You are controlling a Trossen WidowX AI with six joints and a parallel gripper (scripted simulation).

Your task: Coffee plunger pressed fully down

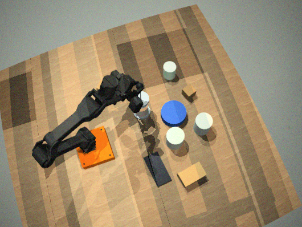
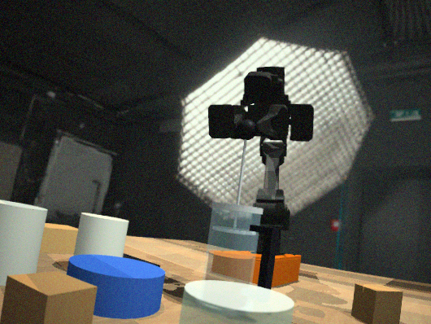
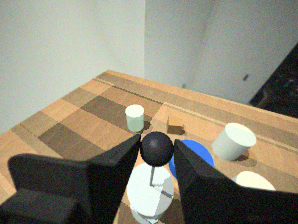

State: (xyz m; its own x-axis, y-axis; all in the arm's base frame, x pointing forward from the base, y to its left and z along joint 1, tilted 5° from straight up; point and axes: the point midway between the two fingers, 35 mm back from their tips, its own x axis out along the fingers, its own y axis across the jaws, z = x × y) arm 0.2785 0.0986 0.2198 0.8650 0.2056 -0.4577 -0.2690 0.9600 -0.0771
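The coffee press is a clear glass cylinder (image 1: 145,99) (image 2: 232,244) (image 3: 149,194) standing upright on the table. Its thin rod (image 2: 241,171) rises well above the lid, and the pale plunger disc (image 2: 235,230) is in the upper part of the glass. The round black knob (image 1: 139,86) (image 2: 245,129) (image 3: 156,151) tops the rod. My gripper (image 3: 157,140) is shut on the knob, with one fingertip against each side of it in the wrist view. In the top and exterior views the arm and fingers partly cover the contact.
A blue disc (image 1: 174,112) (image 2: 118,285) (image 3: 195,156) lies close beside the press. White cylinders (image 1: 175,136) (image 1: 203,122) (image 1: 170,68), a small wooden block (image 1: 188,91), a larger tan block (image 1: 191,174) and a dark flat slab (image 1: 158,169) stand around. An orange plate (image 1: 105,145) (image 2: 286,269) is near the arm's base.
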